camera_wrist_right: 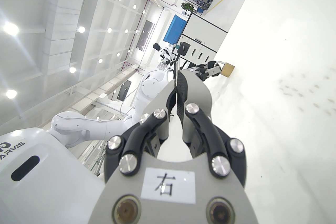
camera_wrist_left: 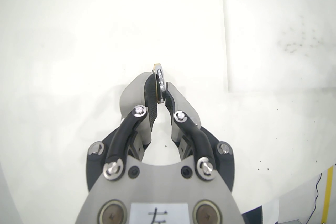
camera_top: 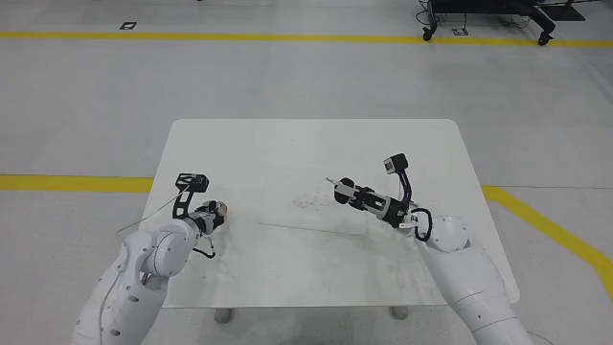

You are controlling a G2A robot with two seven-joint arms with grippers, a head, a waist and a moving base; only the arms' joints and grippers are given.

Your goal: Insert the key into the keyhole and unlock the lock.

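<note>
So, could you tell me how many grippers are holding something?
2. The left gripper grips the padlock over the table's left side; the right gripper holds the key nearer the middle.

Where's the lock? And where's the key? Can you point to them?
lock (camera_wrist_right: 227, 70): right wrist view, on its brass body.
key (camera_top: 331, 183): top view, on the thin metal end sticking out of the jaws.
</note>
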